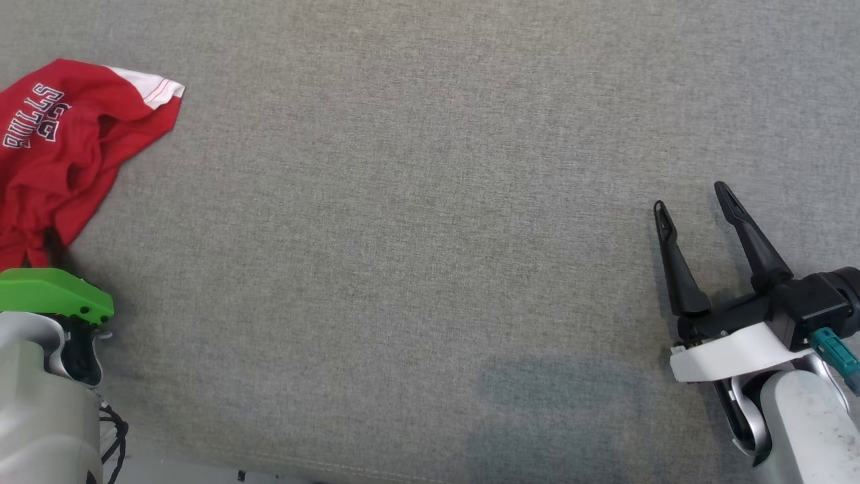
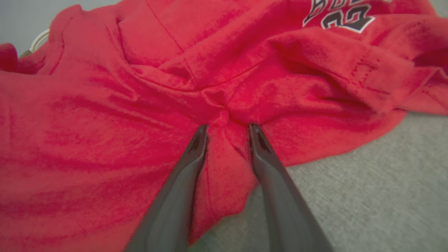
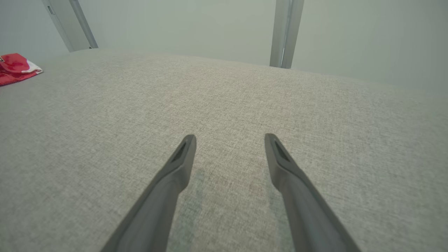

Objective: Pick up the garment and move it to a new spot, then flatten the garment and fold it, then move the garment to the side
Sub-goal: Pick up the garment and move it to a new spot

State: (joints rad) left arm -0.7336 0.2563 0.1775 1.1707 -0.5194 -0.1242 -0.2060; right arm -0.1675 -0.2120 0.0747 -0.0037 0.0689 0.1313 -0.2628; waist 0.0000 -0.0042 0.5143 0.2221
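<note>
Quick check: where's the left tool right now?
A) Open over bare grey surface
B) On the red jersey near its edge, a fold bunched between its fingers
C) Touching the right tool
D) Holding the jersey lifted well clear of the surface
B: in the left wrist view the left tool has its fingers pressed into the jersey, a fold bunched between them, and the jersey lies on the surface.
</note>
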